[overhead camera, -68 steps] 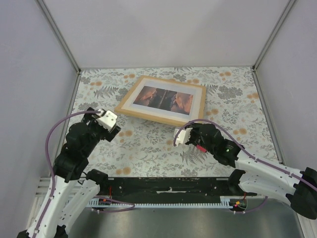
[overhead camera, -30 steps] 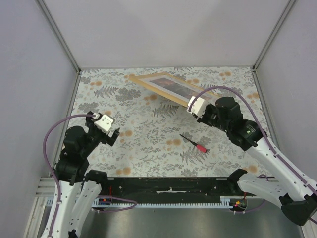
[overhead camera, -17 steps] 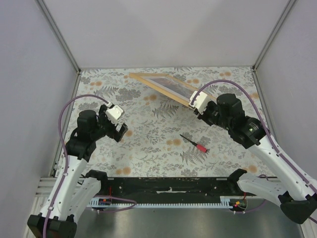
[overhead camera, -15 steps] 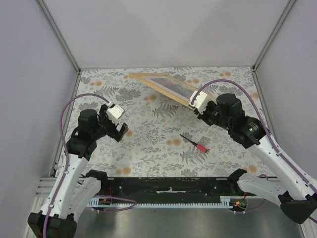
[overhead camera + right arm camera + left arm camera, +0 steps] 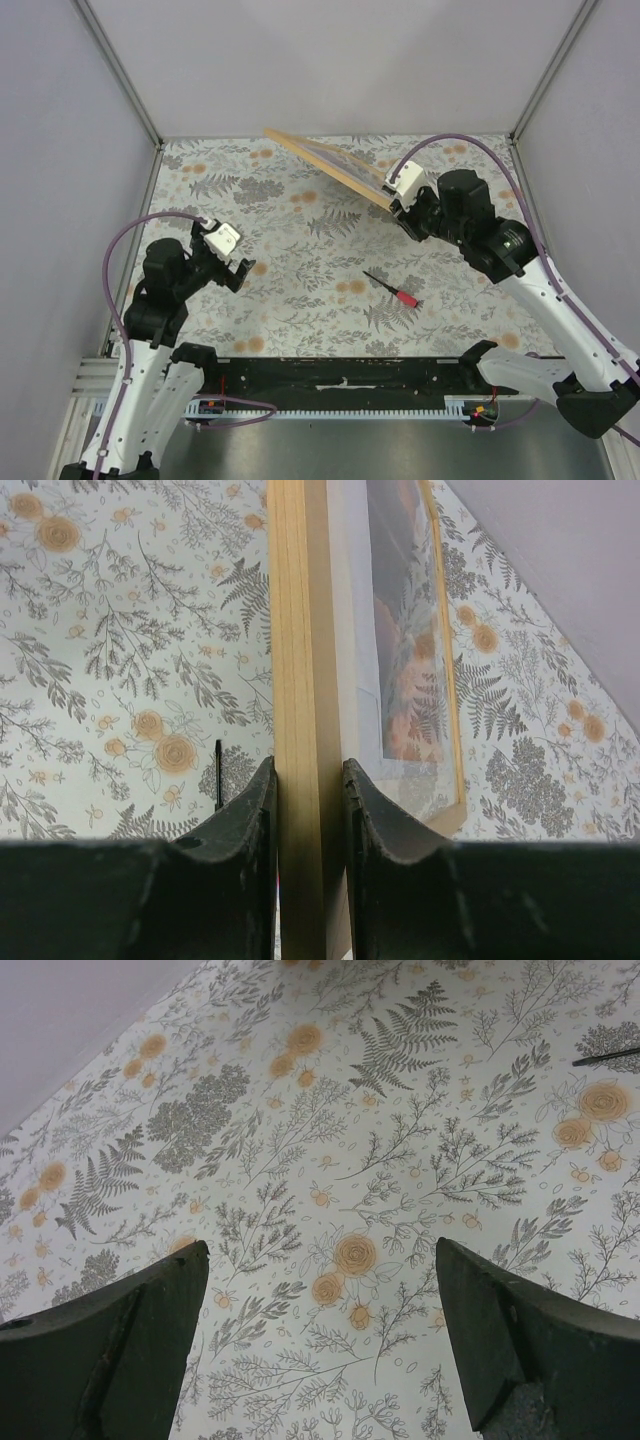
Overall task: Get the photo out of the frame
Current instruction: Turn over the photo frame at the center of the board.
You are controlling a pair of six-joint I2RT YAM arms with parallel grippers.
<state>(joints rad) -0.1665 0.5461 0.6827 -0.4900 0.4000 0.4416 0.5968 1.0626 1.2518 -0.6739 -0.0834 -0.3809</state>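
Observation:
The frame (image 5: pixel 322 160) is off the table at the back, tipped steeply onto its edge. My right gripper (image 5: pixel 398 207) is shut on its near wooden side. In the right wrist view the tan frame edge (image 5: pixel 300 660) runs straight up between the fingers of the right gripper (image 5: pixel 308 780). To its right, behind the glass, shows the photo (image 5: pixel 405 650) with its orange and dark print inside a pale border. My left gripper (image 5: pixel 238 274) hangs open over the near-left of the table, holding nothing. In the left wrist view only the floral cloth lies between the fingers of the left gripper (image 5: pixel 320 1270).
A small screwdriver (image 5: pixel 394 289) with a red handle lies on the floral tablecloth (image 5: pixel 300 250) between the arms; its shaft (image 5: pixel 218 775) shows left of the frame edge. Grey walls close the left, back and right sides.
The right gripper has tipped the frame up more steeply and carried it slightly back. The left arm sank a little and shifted slightly to the right, gripper open throughout.

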